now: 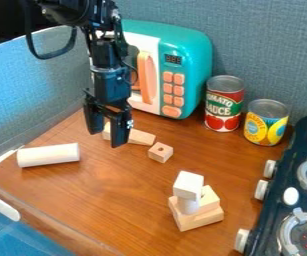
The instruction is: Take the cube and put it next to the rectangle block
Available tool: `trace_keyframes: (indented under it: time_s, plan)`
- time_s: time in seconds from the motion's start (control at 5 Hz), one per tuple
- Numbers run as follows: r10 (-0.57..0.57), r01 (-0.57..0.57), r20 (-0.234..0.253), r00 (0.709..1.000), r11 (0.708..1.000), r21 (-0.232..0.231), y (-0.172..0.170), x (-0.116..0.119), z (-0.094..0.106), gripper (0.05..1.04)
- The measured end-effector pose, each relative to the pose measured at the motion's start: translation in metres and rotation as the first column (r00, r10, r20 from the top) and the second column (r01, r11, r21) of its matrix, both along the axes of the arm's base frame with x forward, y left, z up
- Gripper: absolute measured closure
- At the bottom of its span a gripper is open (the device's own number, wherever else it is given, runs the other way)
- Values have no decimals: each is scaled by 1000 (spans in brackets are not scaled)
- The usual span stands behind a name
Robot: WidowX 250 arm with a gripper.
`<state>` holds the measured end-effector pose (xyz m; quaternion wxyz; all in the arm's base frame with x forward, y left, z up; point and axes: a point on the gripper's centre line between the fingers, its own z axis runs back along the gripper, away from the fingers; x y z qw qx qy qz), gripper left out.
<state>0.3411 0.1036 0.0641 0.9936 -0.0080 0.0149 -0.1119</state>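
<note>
So nearest the camera there's a little block stack (202, 214) with a white block (188, 183) on top. Further back, the cube (160, 153) sits flat on the desk (122, 195), hole facing up, edges turned diagonally. It's cube-shaped, so no real long axis. Just beyond it is the rectangle block (141, 137), lying down, long axis slanting from back left to front right, near end pointing toward the cube. The tool (106, 139) hangs down by that block, fingers spread apart.
</note>
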Motion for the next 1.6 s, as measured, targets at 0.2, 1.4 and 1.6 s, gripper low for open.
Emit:
trace_keyframes:
  time_s: [0.2,1.4,1.6]
  plan:
    - [-117,119,55,992,992,-39,11,-13,15,83]
    - [-696,704,138,705,710,-18,-68,-54,51,83]
    - [-728,729,94,679,684,40,-94,-39,41,83]
